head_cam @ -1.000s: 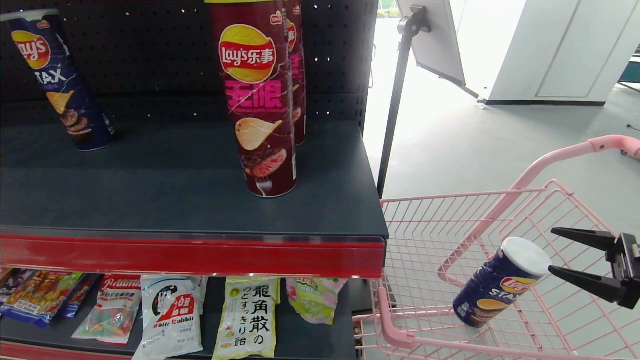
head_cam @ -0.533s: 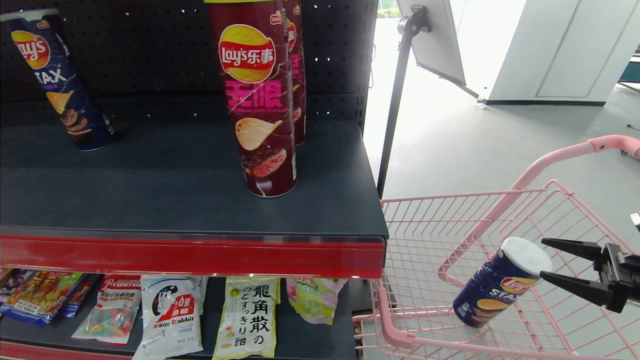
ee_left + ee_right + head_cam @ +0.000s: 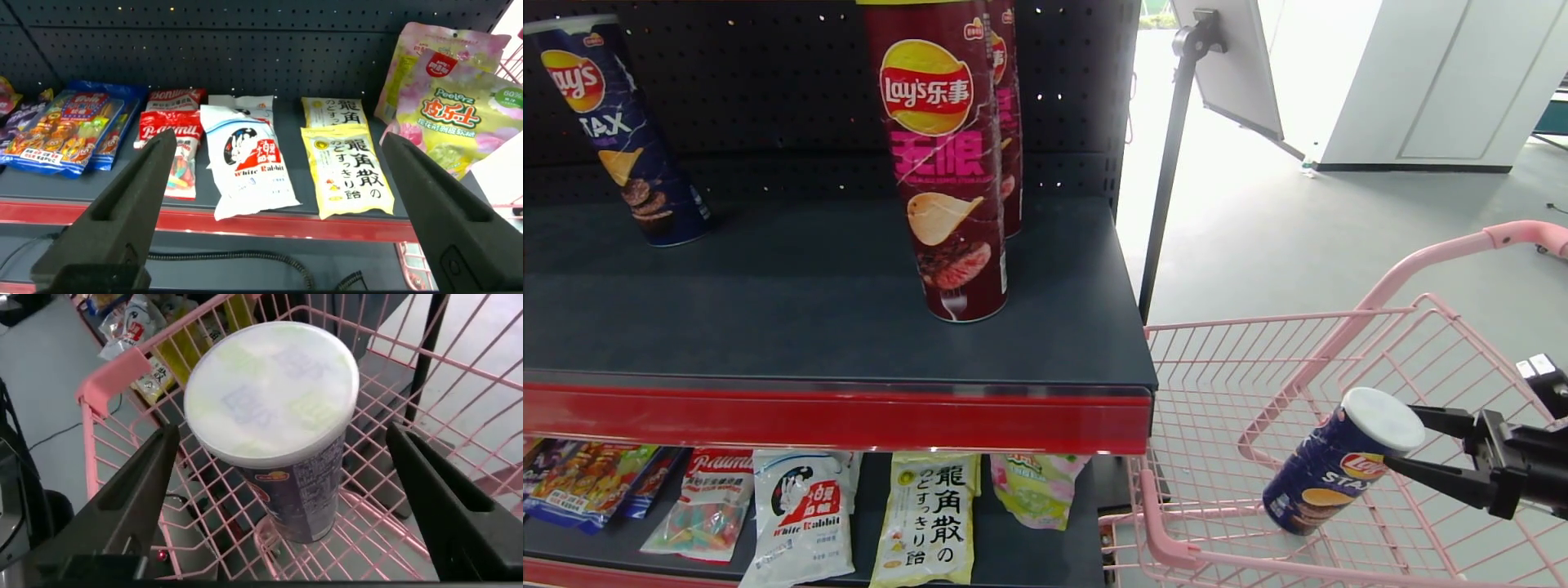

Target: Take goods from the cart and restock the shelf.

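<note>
— So, your left gripper [image 3: 278, 140] hangs spread wide before the snack bags [image 3: 245, 159]. Where's the blue can [image 3: 1327, 478]?
— Leaning in the pink cart [image 3: 1441, 249], lid [image 3: 1382, 420] up. Likely light, stiff, slick-walled; you'd grip just under the lid. Your right gripper [image 3: 1403, 438], fingers apart, has slid in since a second ago, now straddling that lid.

Wide shelf [image 3: 792, 306] gap between blue can [image 3: 625, 139] and red can [image 3: 947, 188]

A rear red can [image 3: 1011, 122], seemingly alike, is mostly hidden behind the front red can [image 3: 947, 163].
</note>
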### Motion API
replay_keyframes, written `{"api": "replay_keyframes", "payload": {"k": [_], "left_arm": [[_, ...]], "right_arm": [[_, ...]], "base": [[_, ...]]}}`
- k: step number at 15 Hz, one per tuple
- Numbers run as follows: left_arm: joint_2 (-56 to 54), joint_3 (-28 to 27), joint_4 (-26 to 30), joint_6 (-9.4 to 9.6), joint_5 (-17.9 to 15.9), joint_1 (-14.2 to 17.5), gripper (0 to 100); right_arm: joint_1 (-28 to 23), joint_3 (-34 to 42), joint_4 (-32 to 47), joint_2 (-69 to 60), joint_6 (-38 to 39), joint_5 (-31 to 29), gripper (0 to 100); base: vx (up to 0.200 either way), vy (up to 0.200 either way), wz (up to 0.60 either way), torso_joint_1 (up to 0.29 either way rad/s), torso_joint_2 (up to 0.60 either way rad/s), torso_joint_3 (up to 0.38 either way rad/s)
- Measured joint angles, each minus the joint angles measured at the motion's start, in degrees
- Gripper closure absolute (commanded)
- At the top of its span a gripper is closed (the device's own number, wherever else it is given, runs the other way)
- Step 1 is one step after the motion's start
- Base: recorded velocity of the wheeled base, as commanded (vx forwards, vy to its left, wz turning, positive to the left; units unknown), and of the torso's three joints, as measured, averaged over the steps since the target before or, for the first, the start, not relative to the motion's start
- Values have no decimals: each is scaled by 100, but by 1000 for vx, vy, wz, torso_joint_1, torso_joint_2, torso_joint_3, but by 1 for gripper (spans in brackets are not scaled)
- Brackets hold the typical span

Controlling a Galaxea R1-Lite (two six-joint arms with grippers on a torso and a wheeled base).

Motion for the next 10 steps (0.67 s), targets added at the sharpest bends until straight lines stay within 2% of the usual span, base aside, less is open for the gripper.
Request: {"api": "replay_keyframes", "payload": {"k": [10], "left_arm": [[0,0,-1,0,0,0,0]], "right_arm": [[945,-507,-255,1212,52,-104,0]], "base": [[0,0,0,0,0,0]]}}
